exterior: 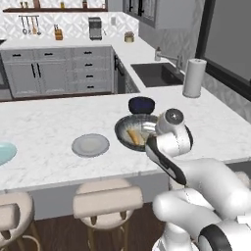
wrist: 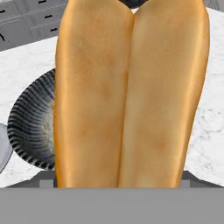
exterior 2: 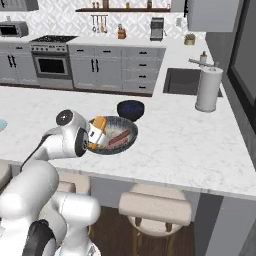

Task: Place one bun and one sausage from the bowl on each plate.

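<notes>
now gripper [exterior 2: 94, 134] gripping bun [wrist: 131, 96], above bowl [exterior 2: 131, 134]

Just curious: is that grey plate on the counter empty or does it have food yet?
Empty. The grey plate shows only its bare surface; a bun sits right before the hand camera.

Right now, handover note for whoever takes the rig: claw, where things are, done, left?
Claw: shut on a bun, held over the left rim of the big dark bowl.
Bowl: on the counter, with at least one sausage and another bun inside.
Plates: grey plate left of the bowl, bare. Blue plate at the far left, cut off by the frame edge; the visible part is bare.
Done: first bun picked.
Left: place this bun, then a sausage with it, then a bun and sausage on the other plate.
</notes>
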You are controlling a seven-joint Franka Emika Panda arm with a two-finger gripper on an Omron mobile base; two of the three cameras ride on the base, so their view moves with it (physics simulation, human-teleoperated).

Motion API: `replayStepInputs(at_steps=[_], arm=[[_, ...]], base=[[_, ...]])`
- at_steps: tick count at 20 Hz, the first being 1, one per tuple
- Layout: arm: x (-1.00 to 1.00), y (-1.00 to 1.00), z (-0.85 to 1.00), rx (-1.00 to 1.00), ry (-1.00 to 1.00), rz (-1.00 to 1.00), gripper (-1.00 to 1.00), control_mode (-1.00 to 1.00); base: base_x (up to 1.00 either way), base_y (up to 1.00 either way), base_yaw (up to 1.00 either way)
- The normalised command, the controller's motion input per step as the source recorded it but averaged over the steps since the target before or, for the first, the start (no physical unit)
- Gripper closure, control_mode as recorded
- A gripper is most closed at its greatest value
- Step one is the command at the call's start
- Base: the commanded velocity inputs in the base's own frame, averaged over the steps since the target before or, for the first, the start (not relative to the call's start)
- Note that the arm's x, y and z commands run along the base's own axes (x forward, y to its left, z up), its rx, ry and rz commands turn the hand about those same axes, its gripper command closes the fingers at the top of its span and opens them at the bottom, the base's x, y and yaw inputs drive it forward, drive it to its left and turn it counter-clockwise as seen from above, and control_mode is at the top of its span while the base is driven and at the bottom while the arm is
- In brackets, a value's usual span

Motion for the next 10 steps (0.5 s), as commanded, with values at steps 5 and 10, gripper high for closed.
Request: replayStepInputs(at_steps=[5, 10], arm=[[0.0, 0.0, 0.0, 0.0, 0.0, 0.0, 1.0, 1.0], [0.0, 0.0, 0.0, 0.0, 0.0, 0.0, 1.0, 1.0]], base=[[-0.16, 1.0, 0.15], [0.13, 1.0, 0.01]])
